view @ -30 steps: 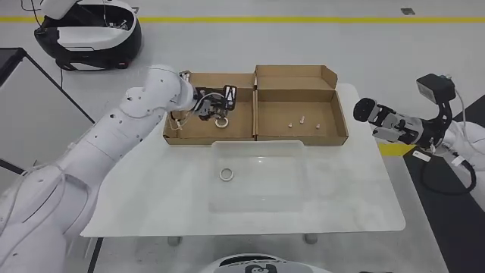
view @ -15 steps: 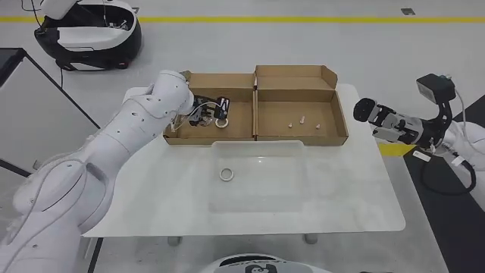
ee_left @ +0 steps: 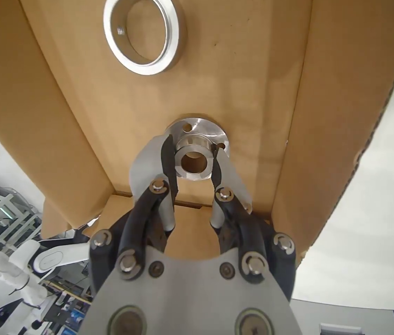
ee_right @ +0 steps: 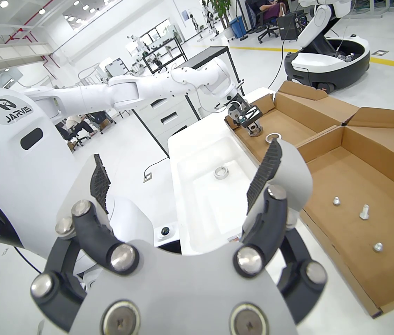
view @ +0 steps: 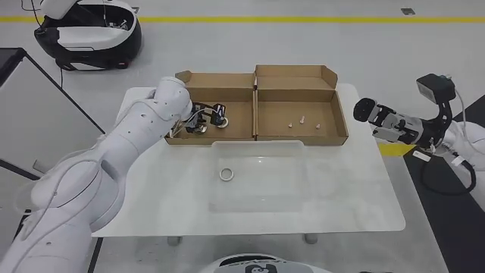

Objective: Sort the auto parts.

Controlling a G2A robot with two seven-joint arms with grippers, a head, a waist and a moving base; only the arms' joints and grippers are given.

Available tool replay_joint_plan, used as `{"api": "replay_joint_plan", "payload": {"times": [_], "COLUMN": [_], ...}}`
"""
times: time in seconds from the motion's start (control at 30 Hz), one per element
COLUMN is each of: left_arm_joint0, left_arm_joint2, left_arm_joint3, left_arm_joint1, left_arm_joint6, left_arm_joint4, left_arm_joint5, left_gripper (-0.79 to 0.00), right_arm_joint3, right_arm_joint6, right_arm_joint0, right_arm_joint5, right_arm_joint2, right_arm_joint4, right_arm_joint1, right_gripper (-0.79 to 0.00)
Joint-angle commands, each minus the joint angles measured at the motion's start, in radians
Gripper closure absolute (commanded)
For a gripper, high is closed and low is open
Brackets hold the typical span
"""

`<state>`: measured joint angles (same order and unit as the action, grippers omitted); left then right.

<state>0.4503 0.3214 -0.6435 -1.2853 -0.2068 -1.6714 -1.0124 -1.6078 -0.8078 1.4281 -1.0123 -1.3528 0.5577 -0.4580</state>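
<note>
My left gripper [ee_left: 191, 147] is shut on the hub of a flanged metal bushing [ee_left: 200, 128], low over the floor of the left cardboard box [ee_left: 259, 71]. A wide silver ring [ee_left: 144, 24] lies on the box floor just beyond it. From above, that gripper [view: 213, 115] is in the near-left part of the left box [view: 241, 100]. My right gripper [ee_right: 186, 172] hangs open and empty off the table's right side [view: 364, 111]. Another metal ring [view: 226, 174] lies in the clear tray [view: 265, 189].
The right cardboard box [view: 303, 106] holds three small bolts [view: 301, 119], the same bolts [ee_right: 363, 211] showing in the right wrist view. Both boxes stand side by side at the table's far edge, flaps up. A second robot base [view: 91, 34] stands on the floor behind.
My left gripper has moved left and toward the near wall inside the left box, carrying the bushing down close to the floor. The right arm has kept still.
</note>
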Motion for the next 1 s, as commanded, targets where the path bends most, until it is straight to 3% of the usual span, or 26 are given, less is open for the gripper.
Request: {"api": "replay_joint_plan", "payload": {"times": [0.0,0.33,0.53,0.77,0.97], "left_arm_joint0": [-0.004,-0.049,-0.081,-0.081,-0.106], "left_arm_joint2": [-0.002,0.027,0.062,0.029,-0.012], "left_arm_joint3": [0.015,0.037,-0.048,-0.247,-0.493], "left_arm_joint1": [-0.007,-0.028,-0.015,0.034,0.115], "left_arm_joint6": [0.006,0.032,0.018,-0.088,-0.339], "left_arm_joint4": [-0.003,0.01,0.036,0.21,0.515], "left_arm_joint5": [0.0,0.035,0.0,0.0,0.0], "left_gripper": [-0.776,-0.785,-0.785,-0.785,-0.785], "right_arm_joint3": [0.0,0.0,0.0,0.0,0.0], "right_arm_joint6": [0.0,0.0,0.0,0.0,0.0], "right_arm_joint0": [0.0,0.0,0.0,0.0,0.0], "right_arm_joint5": [0.0,0.0,0.0,0.0,0.0], "right_arm_joint2": [0.0,0.0,0.0,0.0,0.0], "right_arm_joint4": [0.0,0.0,0.0,0.0,0.0], "right_arm_joint1": [0.0,0.0,0.0,0.0,0.0], "right_gripper": [-0.785,-0.785,-0.785,-0.785,-0.785]}}
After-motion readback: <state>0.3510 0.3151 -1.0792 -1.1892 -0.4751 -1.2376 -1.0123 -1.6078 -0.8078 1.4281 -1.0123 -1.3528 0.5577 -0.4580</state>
